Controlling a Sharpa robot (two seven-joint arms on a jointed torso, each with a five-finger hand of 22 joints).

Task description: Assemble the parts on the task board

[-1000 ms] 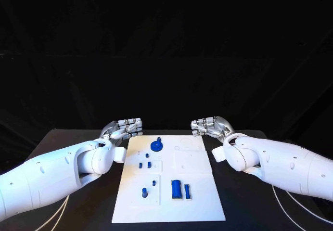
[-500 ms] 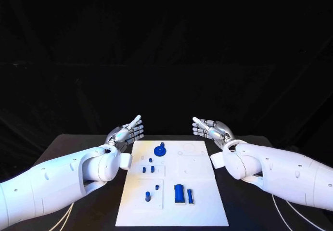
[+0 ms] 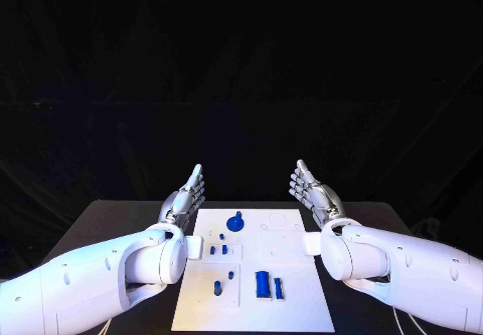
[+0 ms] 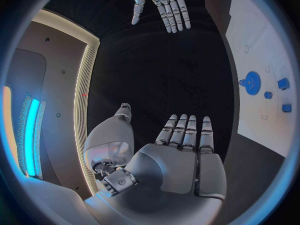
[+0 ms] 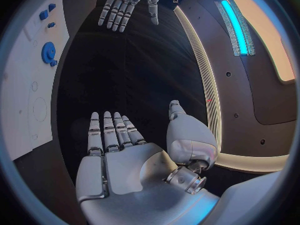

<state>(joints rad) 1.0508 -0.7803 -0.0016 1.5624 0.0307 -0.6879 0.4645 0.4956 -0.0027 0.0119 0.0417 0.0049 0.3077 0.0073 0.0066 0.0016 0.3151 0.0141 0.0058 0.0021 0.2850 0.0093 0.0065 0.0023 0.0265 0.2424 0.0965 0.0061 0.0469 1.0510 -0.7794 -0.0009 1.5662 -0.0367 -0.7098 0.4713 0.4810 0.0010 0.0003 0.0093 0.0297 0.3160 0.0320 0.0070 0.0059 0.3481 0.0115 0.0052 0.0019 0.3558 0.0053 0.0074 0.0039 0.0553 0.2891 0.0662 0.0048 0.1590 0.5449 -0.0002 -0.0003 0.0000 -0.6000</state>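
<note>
The white task board (image 3: pixel 292 300) lies in the middle of the black table. On it are a blue gear (image 3: pixel 236 223) near the far end, small blue pegs (image 3: pixel 218 249) left of centre, and two blue cylinders lying flat near the front. My left hand (image 3: pixel 187 195) is raised above the board's far left corner, fingers straight and apart, holding nothing. My right hand (image 3: pixel 313 192) is raised above the far right corner, palm facing the left hand, also flat and empty. The gear (image 4: pixel 252 81) and board (image 4: pixel 265 45) show beside my left hand (image 4: pixel 181 155); my right hand (image 5: pixel 119 155) faces the left hand (image 5: pixel 128 2).
The black table (image 3: pixel 111 223) extends on both sides of the board. A black backdrop hangs behind it. Both white forearms (image 3: pixel 121 272) flank the board's long edges.
Both hands have uncurled from a partial curl to flat, straight fingers and lifted upward. The whole picture has shifted a little, so the camera moved.
</note>
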